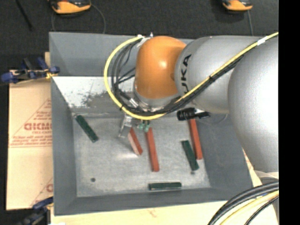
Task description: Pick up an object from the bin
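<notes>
Near the middle of the bin (101, 165), a little left of centre, your gripper (126, 129) is down close to the grey floor. It hangs under the arm's orange cover (157, 69) and its loop of yellow and black cables (111, 81). From this angle you cannot tell whether it is parted or closed, because the cover and cables hide most of it and you see just its pale lower end.

The thing nearest to it is a short red stick (136, 143), lying flat on the floor and slanting from upper left to lower right. Its upper end sits right at the gripper's tip, touching it or very nearly so, and the rest of it runs away below and to the right. You cannot tell whether the gripper has hold of it.

Just beside that stick, on its right, lies a longer red stick (152, 150), almost upright in the view, with its top end also near the gripper. Further right, well apart from the gripper, a third red stick (196, 144) and a dark green stick (190, 155) lie side by side below the arm. A slanted green stick (87, 128) lies to the gripper's left, near the bin's left wall. A level green stick (165, 186) lies along the front edge of the floor.
</notes>
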Robot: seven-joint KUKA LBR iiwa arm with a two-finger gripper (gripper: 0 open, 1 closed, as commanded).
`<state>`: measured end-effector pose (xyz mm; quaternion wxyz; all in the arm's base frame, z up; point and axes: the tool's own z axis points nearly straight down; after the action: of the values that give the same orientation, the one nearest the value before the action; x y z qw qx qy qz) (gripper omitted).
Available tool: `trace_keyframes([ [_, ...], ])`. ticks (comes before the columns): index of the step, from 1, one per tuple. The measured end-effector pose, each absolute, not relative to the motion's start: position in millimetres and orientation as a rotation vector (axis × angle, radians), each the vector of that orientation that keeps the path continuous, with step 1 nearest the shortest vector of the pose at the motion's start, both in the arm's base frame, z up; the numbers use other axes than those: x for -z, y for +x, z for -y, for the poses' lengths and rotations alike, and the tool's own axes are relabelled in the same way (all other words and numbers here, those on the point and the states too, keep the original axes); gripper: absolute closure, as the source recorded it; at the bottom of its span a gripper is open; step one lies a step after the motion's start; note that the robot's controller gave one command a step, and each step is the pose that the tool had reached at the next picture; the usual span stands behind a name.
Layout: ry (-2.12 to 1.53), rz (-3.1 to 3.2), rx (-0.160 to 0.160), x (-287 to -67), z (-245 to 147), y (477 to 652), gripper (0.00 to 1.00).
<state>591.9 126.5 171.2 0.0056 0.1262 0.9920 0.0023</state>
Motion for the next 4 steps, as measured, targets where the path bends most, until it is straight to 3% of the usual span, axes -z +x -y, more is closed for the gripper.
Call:
trace_keyframes([
  [1, 0.318, -3.129, 0.005, -122.7, -98.4, 550.8, 1.00],
  [2, 0.273, -3.118, -0.006, -246.3, -98.1, 555.4, 1.00],
  [3, 0.277, -3.126, -0.003, -241.7, -97.8, 553.8, 0.00],
  [4, 0.443, -3.117, 0.003, -150.2, -54.8, 512.2, 0.00],
])
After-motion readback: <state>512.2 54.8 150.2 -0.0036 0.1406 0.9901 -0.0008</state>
